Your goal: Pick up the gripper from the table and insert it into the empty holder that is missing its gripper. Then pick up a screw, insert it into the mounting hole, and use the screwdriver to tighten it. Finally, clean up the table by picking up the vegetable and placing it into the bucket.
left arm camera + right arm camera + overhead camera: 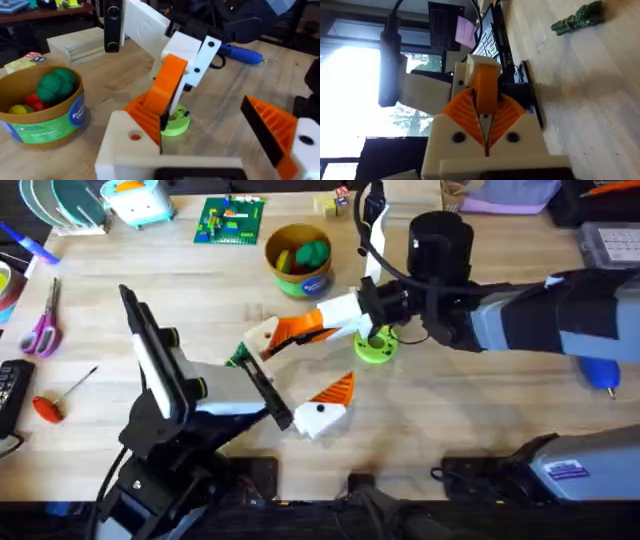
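Observation:
My right gripper (pixel 338 318) is shut on the loose orange gripper (pixel 300 330) and holds its tip against the white holder (pixel 259 337), which is one finger mount of my left gripper (pixel 295 372). The left gripper stands open, and its other mount carries an orange finger (pixel 337 388). The left wrist view has the orange gripper (pixel 167 85) slanting down into the holder (pixel 125 145). My right pads (pixel 462 112) clamp the gripper (pixel 485 92). The dark green vegetable (pixel 238 358) lies on the table beside the holder. The bucket (pixel 300 260) stands behind, and the blue screwdriver (pixel 600 372) lies far right.
A lime-green ring (pixel 377 345) sits under the right wrist. At the left lie a red-handled thin tool (pixel 50 405) and scissors (pixel 42 330). A green brick plate (pixel 230 220) is at the back. The bucket (pixel 42 107) holds toy produce.

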Available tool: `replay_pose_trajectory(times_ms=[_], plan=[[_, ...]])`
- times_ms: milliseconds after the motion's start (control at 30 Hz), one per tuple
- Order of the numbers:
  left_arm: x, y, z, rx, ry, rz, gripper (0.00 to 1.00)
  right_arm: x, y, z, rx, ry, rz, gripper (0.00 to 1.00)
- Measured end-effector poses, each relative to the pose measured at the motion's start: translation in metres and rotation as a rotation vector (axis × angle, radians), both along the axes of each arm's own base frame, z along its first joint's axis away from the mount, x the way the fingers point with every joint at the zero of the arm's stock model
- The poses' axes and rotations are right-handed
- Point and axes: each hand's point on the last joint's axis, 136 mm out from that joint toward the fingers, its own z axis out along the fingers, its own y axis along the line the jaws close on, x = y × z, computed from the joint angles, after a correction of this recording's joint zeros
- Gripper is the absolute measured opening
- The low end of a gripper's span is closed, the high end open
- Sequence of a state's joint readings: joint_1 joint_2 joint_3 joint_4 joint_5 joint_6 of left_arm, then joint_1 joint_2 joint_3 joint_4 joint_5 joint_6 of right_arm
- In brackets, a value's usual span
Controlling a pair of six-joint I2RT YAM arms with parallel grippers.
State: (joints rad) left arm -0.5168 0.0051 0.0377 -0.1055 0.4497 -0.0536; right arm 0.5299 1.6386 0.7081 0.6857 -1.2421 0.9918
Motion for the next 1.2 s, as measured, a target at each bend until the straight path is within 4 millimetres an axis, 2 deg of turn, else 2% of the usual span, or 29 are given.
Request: replay_pose_trajectory(times_ms=[700, 900, 1067, 1200], plan=[[0.005, 0.004, -0.0023, 0.006, 0.007, 0.036, 0.994, 0.0053, 0.0061, -0.002, -0.01, -0.035, -0.04, 0.014], [0.0038, 0.0031, -0.0024, 0.006, 0.008, 0.027, 0.994, 0.0041, 0.0043, -0.001, -0.003, -0.04, -0.028, 0.195], [0.0002, 0.0005, -0.0021, 0.004, 0.008, 0.001, 0.993, 0.0016, 0.0038, -0.0003, 0.003, -0.043, -0.012, 0.241], [-0.0038, -0.0023, -0.0021, 0.003, 0.009, -0.025, 0.993, -0.0024, 0.0029, 0.0012, 0.012, -0.044, 0.012, 0.328]])
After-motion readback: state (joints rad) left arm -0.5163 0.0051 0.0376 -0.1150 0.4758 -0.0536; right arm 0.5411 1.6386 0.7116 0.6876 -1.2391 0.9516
